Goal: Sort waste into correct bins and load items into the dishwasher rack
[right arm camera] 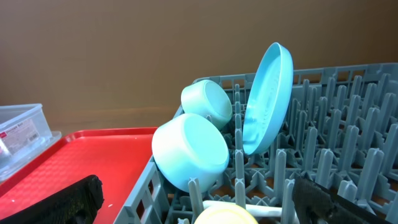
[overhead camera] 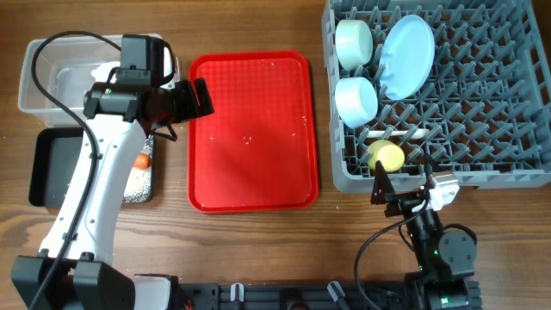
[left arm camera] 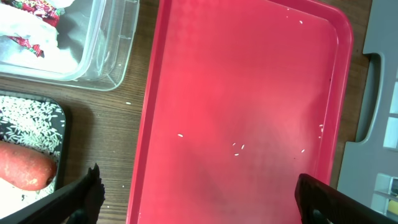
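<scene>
My left gripper (overhead camera: pixel 196 99) is open and empty over the left edge of the red tray; its fingers (left arm camera: pixel 205 199) straddle the tray's rim. Crumpled white paper with a red wrapper (left arm camera: pixel 31 25) lies in the clear tub (overhead camera: pixel 34 82). The orange carrot (overhead camera: pixel 143 159) and white rice (overhead camera: pixel 138 185) lie in the black tray (overhead camera: pixel 47 168). The grey rack (overhead camera: pixel 482 129) holds the light-blue plate (overhead camera: pixel 407 56) on edge, two light-blue bowls (overhead camera: pixel 354 41) (overhead camera: pixel 355 100), the yellow cup (overhead camera: pixel 386 156) and the white spoon (overhead camera: pixel 406 135). My right gripper (overhead camera: pixel 403 185) is open and empty at the rack's front edge, just before the cup (right arm camera: pixel 224 216).
The flat red tray (overhead camera: pixel 254 129) lies between the bins and the rack, with a few rice grains (left arm camera: pixel 239 147) on it. A few grains lie on the wood beside it. The rack's handle (left arm camera: pixel 373 93) shows past the tray's right edge.
</scene>
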